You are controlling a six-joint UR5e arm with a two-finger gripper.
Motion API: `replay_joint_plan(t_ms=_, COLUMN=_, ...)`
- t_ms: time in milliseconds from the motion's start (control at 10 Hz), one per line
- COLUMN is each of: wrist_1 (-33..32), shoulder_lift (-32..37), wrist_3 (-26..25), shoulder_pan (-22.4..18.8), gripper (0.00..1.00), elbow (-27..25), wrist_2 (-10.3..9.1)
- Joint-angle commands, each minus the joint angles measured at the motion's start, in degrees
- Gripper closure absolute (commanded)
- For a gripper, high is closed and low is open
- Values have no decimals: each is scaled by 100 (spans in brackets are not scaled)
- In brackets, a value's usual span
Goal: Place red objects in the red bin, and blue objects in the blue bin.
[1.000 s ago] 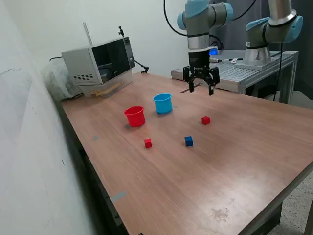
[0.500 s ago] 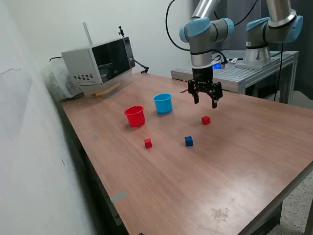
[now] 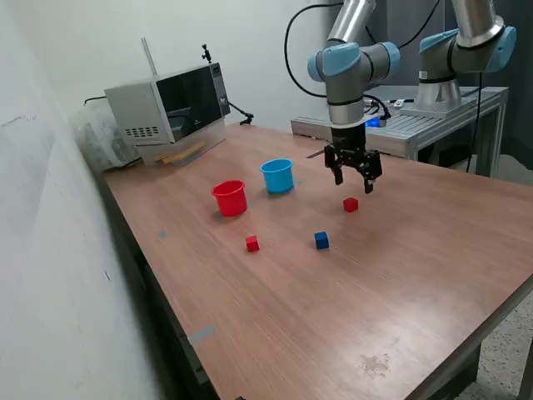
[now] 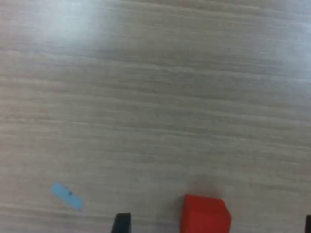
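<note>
The arm is reaching straight down over the table, its gripper hanging with fingers spread and nothing between them, just above a red cube. In the exterior view, left to right: the red bin is standing upright beside the blue bin; their contents cannot be seen. A second red cube and a blue cube are lying nearer the camera, apart.
</note>
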State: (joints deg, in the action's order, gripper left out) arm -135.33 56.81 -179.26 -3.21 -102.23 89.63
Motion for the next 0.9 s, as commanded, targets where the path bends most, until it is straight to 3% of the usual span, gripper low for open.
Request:
replay_joint_plan(t_ms=0, wrist_1=-81, shoulder_lift=-135, wrist_3=-4, shoulder_pan=-13, gripper=0, elbow=45, wrist_2=-7)
replay_joint_plan(t_ms=300, wrist_1=-195, shoulder_lift=-319, wrist_3=-13, shoulder_pan=-31, gripper=0, elbow=45, wrist_2=-7)
replay_joint_plan(t_ms=400, wrist_1=-213, shoulder_lift=-337, wrist_3=-4, shoulder_pan=-30, gripper=100, elbow=63, wrist_2=2)
replay_joint_plan(t_ms=800, wrist_1=-248, shoulder_lift=-399, wrist_3=-4, shoulder_pan=-22, gripper=100, elbow=256, wrist_2=2)
